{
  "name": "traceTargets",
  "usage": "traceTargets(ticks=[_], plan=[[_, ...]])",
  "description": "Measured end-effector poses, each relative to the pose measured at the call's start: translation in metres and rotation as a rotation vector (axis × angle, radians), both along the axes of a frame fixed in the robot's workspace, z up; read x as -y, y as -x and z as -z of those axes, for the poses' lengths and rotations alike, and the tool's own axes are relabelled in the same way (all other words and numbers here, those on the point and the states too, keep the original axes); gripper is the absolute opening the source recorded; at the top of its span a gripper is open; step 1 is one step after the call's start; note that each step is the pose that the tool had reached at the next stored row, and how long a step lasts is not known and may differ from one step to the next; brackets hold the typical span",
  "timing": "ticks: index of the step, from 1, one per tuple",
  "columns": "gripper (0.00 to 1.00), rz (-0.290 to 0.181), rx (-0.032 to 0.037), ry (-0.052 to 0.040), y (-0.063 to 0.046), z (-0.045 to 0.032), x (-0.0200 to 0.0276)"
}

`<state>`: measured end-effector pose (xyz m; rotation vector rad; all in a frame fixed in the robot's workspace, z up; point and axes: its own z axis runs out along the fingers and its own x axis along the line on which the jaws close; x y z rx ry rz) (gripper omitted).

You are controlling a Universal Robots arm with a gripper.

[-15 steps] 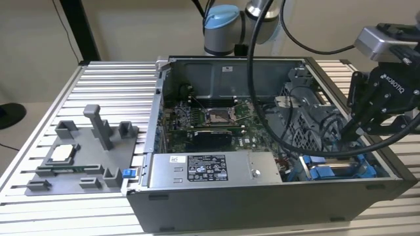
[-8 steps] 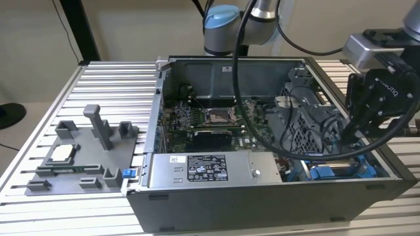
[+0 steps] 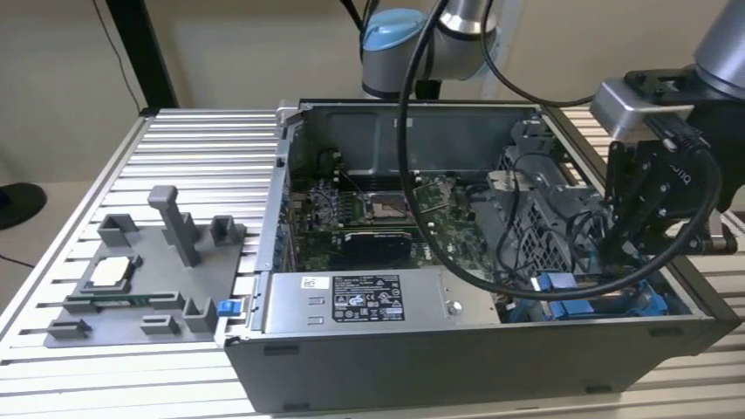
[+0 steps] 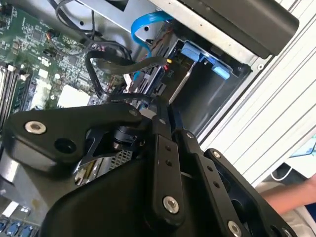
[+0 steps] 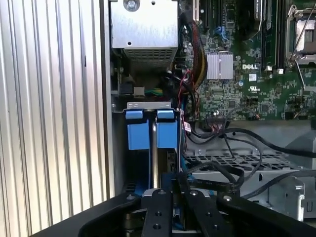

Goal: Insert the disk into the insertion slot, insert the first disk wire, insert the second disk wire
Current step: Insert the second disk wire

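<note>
The insertion slot (image 5: 148, 129) is a grey bay with bright blue tabs in the open computer case's front corner, at the exterior view's right (image 3: 559, 286); it also shows in the second wrist view (image 4: 200, 54). A narrow silver strip (image 5: 154, 158) stands between the blue tabs; I cannot tell if it is the disk. My gripper (image 5: 178, 181) hangs just in front of the slot (image 3: 608, 262), fingers close together on the end of a black disk wire (image 5: 217, 181). A blue wire (image 4: 140, 37) curves past the slot beside my gripper (image 4: 158, 107).
The case holds a grey power-supply box (image 3: 355, 301), a green motherboard (image 3: 372, 209) and a perforated cage (image 3: 547, 218) with loose black cables. A grey fixture tray (image 3: 140, 279) lies on the ribbed table at the exterior view's left. A person's arm (image 4: 291, 197) shows beyond the case.
</note>
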<state>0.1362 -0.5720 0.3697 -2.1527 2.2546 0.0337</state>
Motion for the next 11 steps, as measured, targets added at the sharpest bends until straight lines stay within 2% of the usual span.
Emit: traceTargets(ticks=[7, 11], plan=[[0.00, -0.015, 0.0100, 0.0000, 0.0001, 0.0055, 0.0000], [0.00, -0.015, 0.0127, 0.0023, 0.0003, 0.0088, 0.0000]])
